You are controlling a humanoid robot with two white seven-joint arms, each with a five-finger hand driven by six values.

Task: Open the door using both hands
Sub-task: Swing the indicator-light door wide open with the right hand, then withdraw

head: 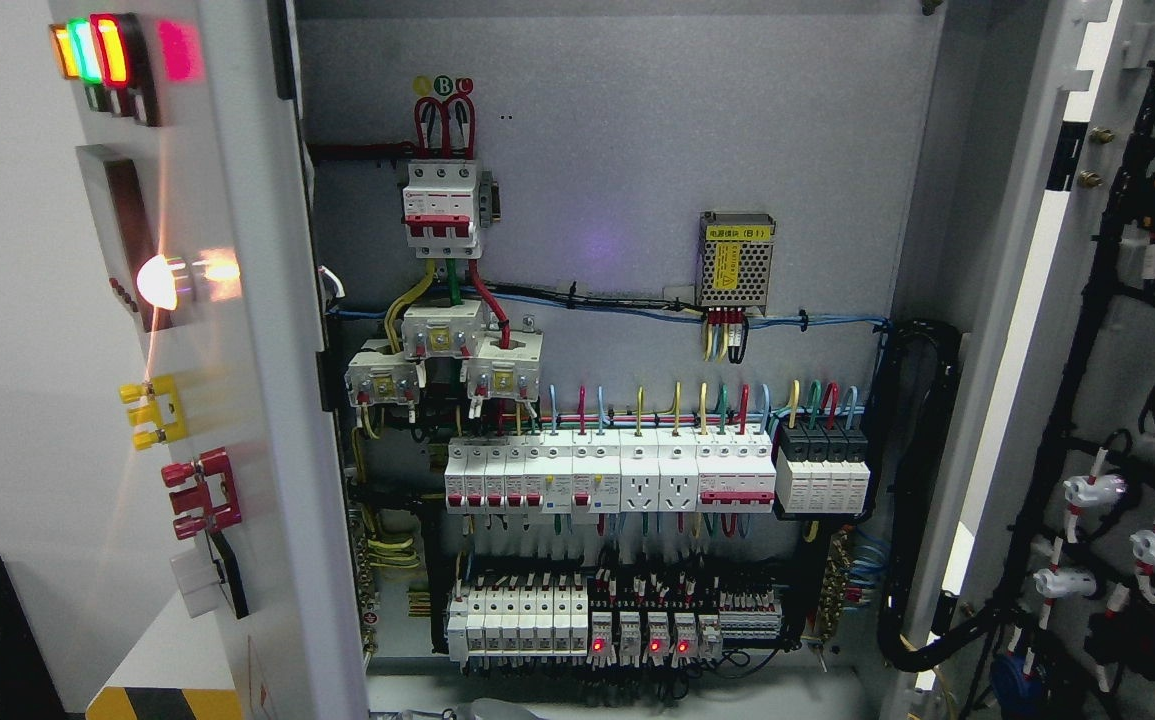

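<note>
Only the tip of one robot hand shows at the bottom edge of the head view, so I cannot tell whether the fingers are apart, together or clamped on anything, and places cannot be set against them; I give them by the cabinet instead.

One grey painted sheet-metal cabinet door with wiring on its inner face [1067, 330] stands swung wide at the right, its inside turned toward the camera. A black bundled wiring loom [1107, 300] runs down it, with small white lamp or switch backs clipped along. At the left, a second grey metal panel carrying coloured indicator lamps [227, 330] stands edge-on, with a yellow knife-type handle [155, 410] and a red one [202, 492] on its face. It may be a second door leaf or the cabinet's side; the angle leaves that unclear.

By my reading the door is already open; how much swing remains I cannot tell. It should handle as stiff, fairly heavy and smooth to the touch, turning only on its hinges. The plain folded edge is the place to take it; the loom and the white fittings look fragile and should be left alone.

Inside, the flat grey back plate [617, 150] holds rows of glossy white plastic breakers [607, 480], a perforated metal power supply box [736, 262] and coloured wires.
</note>
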